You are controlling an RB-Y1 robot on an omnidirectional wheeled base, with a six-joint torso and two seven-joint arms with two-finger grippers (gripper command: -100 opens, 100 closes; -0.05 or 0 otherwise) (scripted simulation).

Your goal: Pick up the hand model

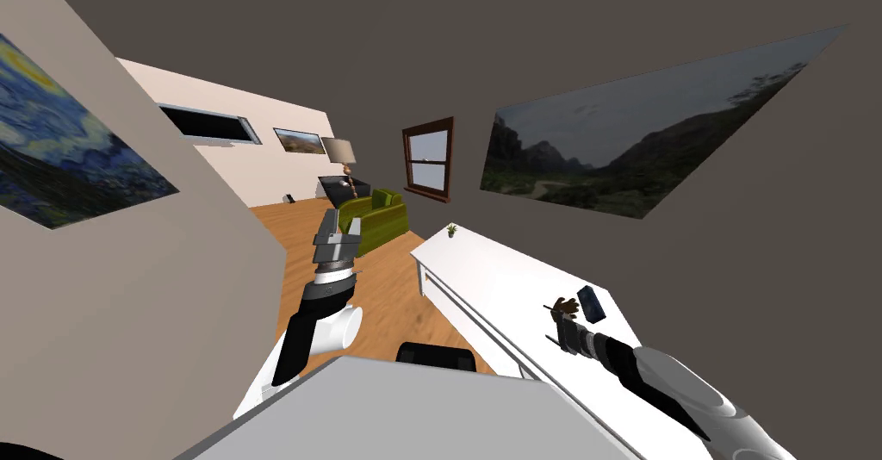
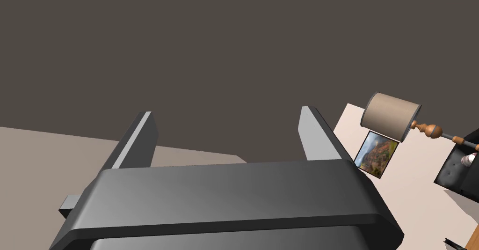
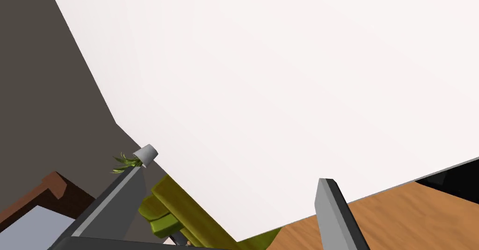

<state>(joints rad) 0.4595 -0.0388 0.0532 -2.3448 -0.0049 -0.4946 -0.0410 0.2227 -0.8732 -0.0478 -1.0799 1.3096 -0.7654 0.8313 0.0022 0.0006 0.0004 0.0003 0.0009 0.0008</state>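
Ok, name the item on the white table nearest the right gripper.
The brown hand model, beside the right gripper; the dark blue slab lies beyond, the potted plant far off.

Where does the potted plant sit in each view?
Head view: plant at the white table's far end.
Right wrist view: plant beside a fingertip of the right gripper, at the table's edge.
Left wrist view: faces the lamp instead.
Shared landmark, head and right wrist: green sofa.
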